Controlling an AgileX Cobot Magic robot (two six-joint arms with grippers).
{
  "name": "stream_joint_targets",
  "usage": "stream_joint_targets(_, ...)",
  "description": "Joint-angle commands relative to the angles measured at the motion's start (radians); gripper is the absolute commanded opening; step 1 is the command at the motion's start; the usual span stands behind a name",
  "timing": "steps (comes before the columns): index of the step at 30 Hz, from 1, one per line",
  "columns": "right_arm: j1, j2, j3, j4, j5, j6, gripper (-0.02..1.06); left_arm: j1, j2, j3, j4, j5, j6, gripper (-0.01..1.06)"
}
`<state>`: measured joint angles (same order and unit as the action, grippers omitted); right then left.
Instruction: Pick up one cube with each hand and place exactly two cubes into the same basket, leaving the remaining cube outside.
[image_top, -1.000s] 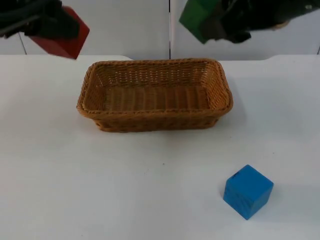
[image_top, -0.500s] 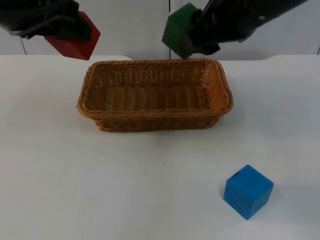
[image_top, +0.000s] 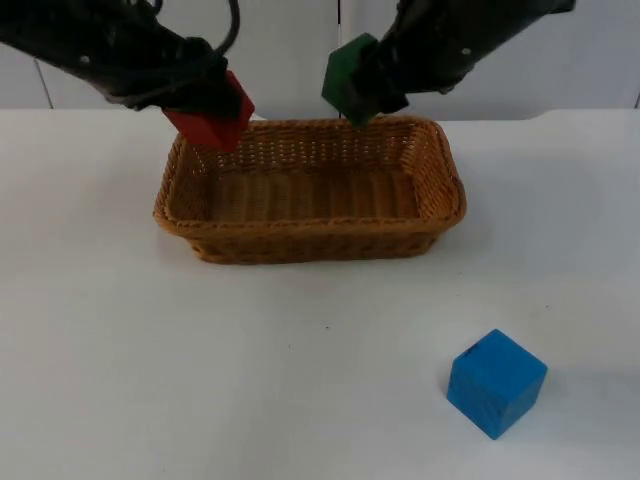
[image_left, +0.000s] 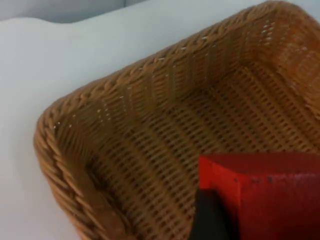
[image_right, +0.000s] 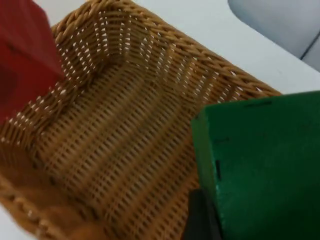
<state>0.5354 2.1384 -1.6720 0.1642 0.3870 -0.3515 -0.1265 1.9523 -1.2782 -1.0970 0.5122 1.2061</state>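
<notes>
A brown wicker basket (image_top: 190, 225) stands at the middle back of the table. My left gripper (image_top: 205, 105) is shut on a red cube (image_top: 213, 118) and hangs over the basket's back left corner. In the left wrist view the red cube (image_left: 272, 195) hovers above the basket's woven floor (image_left: 165, 145). My right gripper (image_top: 372, 78) is shut on a green cube (image_top: 347, 76) above the basket's back rim. The right wrist view has the green cube (image_right: 260, 165) over the basket (image_right: 100, 135), with the red cube (image_right: 25, 55) across from it. A blue cube (image_top: 496, 383) lies on the table at the front right.
The grey partition wall (image_top: 300, 50) rises right behind the basket. White table (image_top: 200, 370) stretches in front of and beside the basket.
Both arms have swung inward and down with their cubes: the red one from the far left to the basket's left corner, the green one down to above the back rim. The blue cube has not moved.
</notes>
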Motion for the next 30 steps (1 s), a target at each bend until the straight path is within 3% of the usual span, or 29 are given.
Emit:
stream_joint_targets(1,-0.005,0.066,-0.072,-0.003,0.008,0.003,0.0,-0.005,0.061,-0.06,-0.023,0.006,0.008,0.0)
stream_joint_targets(11,-0.005,0.191,-0.151,-0.005,-0.009,0.003,0.0,-0.026,0.201,-0.164,-0.037,0.006,0.026,0.0)
stream_joint_targets(30,-0.005,0.27,-0.151,-0.005,-0.07,0.003,0.01,-0.026,0.293,-0.172,-0.055,0.008,0.033,0.0)
